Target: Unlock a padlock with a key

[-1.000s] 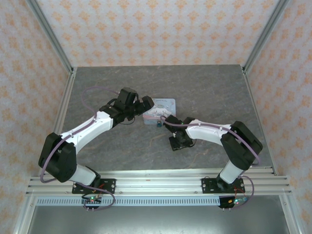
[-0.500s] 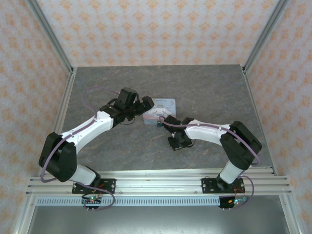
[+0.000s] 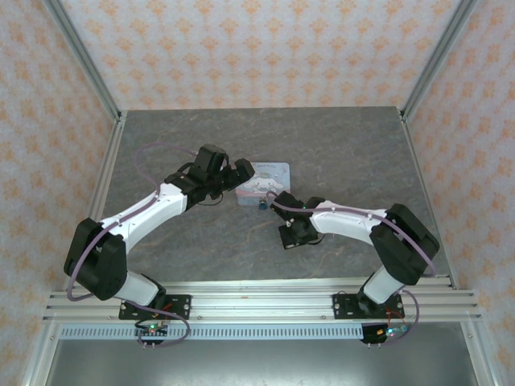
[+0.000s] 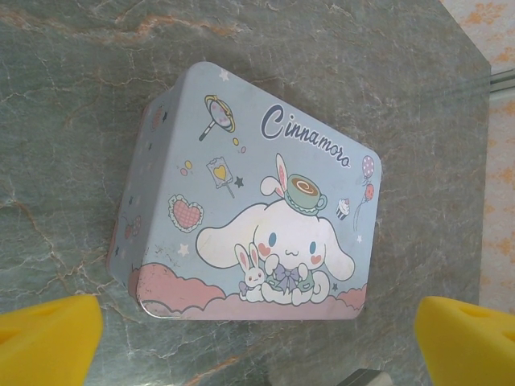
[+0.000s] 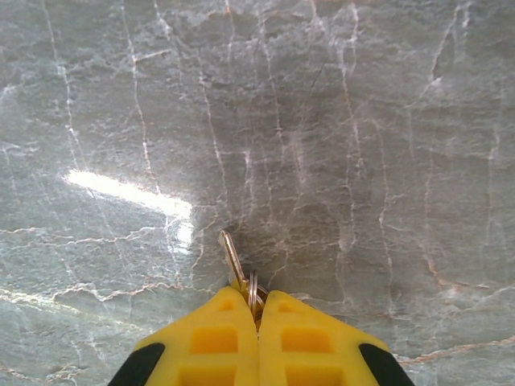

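We see one padlock (image 3: 263, 206): a tiny dark metal piece with a blue part, lying on the counter (image 5: 362, 121) just beside the near edge of the tin (image 4: 249, 209). At this size we cannot tell whether it touches the tin, and we can read no marking on it.

There is one key (image 5: 232, 259), a slim pale metal blade with a thin wire ring at its head. The right gripper (image 5: 259, 301) has it clamped, its yellow jaws pressed together on the head and ring. The blade sticks out ahead of the jaws, tilted to the left above the stone. Each jaw face has a square recess moulded into it.

The single tin is a pale-blue rounded rectangle with a smooth printed lid. We read "Cinnamoro" on it in dark script running toward the lid's edge. Below the writing sits a white long-eared cartoon pup wearing a teacup, with a small rabbit in front of it. Around them are a frilled heart, a hand mirror, balloons and a cupcake, above a band of pink clouds.

The left gripper (image 4: 257, 346) hangs over the tin's left side with its jaws spread wide and nothing in them. Its two yellow fingertips (image 4: 48, 342) flank the tin's lower edge.

The counter is grey-green, stone-patterned, with pale and rusty veins and one bright streak of glare. Beyond the tin, the walls (image 3: 265, 48) carry an orange floral print between aluminium posts.
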Available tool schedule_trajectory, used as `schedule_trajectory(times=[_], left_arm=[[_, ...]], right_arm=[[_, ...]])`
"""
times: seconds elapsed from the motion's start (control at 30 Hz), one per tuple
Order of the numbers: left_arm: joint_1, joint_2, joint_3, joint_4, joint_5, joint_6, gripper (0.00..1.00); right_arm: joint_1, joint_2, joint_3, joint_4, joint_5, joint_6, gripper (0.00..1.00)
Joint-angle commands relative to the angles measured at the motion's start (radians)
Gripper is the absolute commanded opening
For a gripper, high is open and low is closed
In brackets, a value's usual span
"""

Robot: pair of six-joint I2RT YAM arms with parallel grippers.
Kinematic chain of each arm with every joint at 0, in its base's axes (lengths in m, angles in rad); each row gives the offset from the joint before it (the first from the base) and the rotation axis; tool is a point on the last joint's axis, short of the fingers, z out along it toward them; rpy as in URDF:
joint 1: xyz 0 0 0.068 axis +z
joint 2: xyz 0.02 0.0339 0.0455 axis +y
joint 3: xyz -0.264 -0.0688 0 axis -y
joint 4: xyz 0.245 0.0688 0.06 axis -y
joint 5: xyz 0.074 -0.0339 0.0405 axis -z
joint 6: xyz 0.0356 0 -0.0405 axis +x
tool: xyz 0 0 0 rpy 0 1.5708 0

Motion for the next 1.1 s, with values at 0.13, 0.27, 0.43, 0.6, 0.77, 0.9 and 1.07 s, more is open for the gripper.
schedule_trajectory(times=[0.13,0.27,0.43,0.6,0.77,0.9,1.07], left_arm=[[-0.004,-0.023,0.01,0.011,-0.004,0.019,1.0],[-0.004,-0.026,-0.003,0.028,0.024,0.017,1.0],[-0.004,-0.035,-0.04,0.075,0.081,0.014,1.0],[-0.004,-0.019,-0.048,0.122,0.204,0.047,0.95],[-0.007,-0.001,-0.067,0.195,0.332,0.056,0.77],[-0.016,0.03,-0.076,0.249,0.421,0.053,0.58],[-0.034,0.062,-0.084,0.306,0.461,0.033,0.43]], right_arm=[[-0.03,-0.086,-0.029,0.027,-0.026,0.032,0.0],[-0.057,-0.156,-0.035,0.051,-0.084,0.025,0.0],[-0.112,-0.221,-0.037,0.083,-0.145,0.009,0.0],[-0.128,-0.239,-0.041,0.132,-0.21,-0.005,0.0],[-0.149,-0.251,-0.045,0.205,-0.288,-0.002,0.0],[-0.173,-0.249,-0.046,0.26,-0.354,0.015,0.0],[-0.204,-0.251,-0.056,0.331,-0.416,0.059,0.0]])
